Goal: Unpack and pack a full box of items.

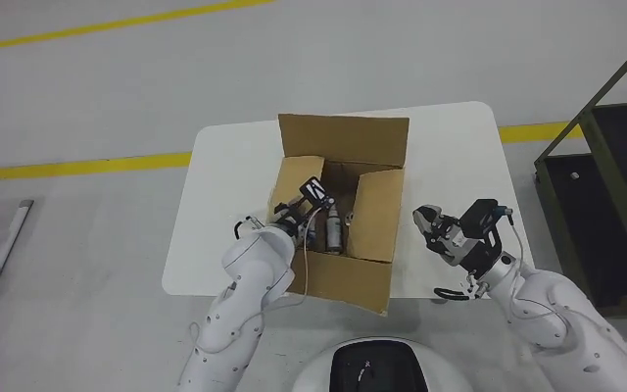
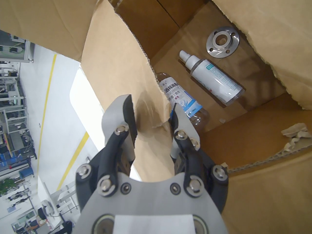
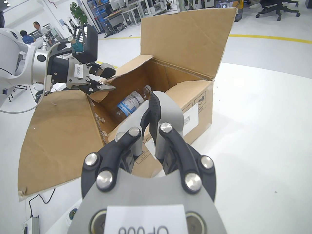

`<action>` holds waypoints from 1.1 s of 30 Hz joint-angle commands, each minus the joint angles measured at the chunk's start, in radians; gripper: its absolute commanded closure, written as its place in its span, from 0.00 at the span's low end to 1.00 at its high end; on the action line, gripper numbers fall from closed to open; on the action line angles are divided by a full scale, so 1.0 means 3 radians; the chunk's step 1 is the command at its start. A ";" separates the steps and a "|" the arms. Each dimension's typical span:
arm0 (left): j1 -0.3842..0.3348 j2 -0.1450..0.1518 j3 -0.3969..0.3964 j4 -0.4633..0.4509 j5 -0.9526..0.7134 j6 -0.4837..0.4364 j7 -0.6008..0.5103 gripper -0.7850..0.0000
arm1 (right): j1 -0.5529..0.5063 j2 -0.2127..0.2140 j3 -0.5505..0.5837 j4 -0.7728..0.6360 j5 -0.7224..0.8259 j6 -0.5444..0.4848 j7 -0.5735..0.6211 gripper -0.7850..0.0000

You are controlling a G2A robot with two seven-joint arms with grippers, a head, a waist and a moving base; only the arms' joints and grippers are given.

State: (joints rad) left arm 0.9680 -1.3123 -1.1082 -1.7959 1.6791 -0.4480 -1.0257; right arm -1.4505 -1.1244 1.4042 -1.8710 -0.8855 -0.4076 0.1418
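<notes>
An open brown cardboard box [image 1: 343, 137] stands mid-table. On its floor lie a clear bottle with a blue label [image 2: 181, 101], a white spray bottle [image 2: 214, 79] and a round metal flange [image 2: 222, 42]. My left gripper [image 2: 151, 113] is at the box's left side flap [image 2: 114, 74]. It is open, and the flap's torn, creased edge runs between its fingers. The right wrist view shows that gripper [image 3: 108, 79] on the flap corner, with the clear bottle [image 3: 132, 102] below it. My right gripper [image 3: 150, 108] hangs shut and holds nothing, above the table to the right of the box [image 3: 185, 49].
The back flap stands upright, the right flap [image 1: 377, 211] leans inward and the front flap [image 1: 338, 279] folds outward toward me. Bare white table [image 1: 451, 147] lies right of the box. A dark metal rack [image 1: 588, 186] stands off the table's right side.
</notes>
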 commanded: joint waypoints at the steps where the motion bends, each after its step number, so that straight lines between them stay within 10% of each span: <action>1: 0.0022 0.0000 -0.0031 -0.0064 -0.0034 0.0038 -0.0009 1.00 | -0.0003 0.0000 0.0003 -0.0001 -0.0002 0.0001 0.0001 1.00; 22: 0.0245 -0.0034 -0.0481 -0.0662 -0.1377 0.0814 -0.0293 1.00 | -0.0121 0.0010 0.0188 -0.0071 0.0087 0.0031 0.0008 1.00; 26: 0.0264 -0.0024 -0.0561 -0.0713 -0.1474 0.0902 -0.0418 0.69 | -0.0107 0.0009 0.0164 -0.0063 0.0079 0.0022 0.0074 1.00; 27: 0.0270 -0.0019 -0.0571 -0.0704 -0.1446 0.0894 -0.0430 0.12 | -0.0098 0.0009 0.0153 -0.0054 0.0075 0.0021 0.0104 1.00; 28: 0.0271 -0.0015 -0.0579 -0.0698 -0.1425 0.0884 -0.0430 0.00 | -0.0085 0.0008 0.0140 -0.0047 0.0072 0.0017 0.0122 1.00; 33: 0.0257 0.0008 -0.0619 -0.0711 -0.1287 0.0801 -0.0396 0.00 | -0.0043 0.0004 0.0073 0.0025 0.0022 0.0018 0.0182 1.00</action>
State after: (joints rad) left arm 1.0473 -1.3120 -1.2910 -2.0059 1.2766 -0.1985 -1.1460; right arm -1.4649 -1.1227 1.4295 -1.8686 -0.8763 -0.4040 0.1962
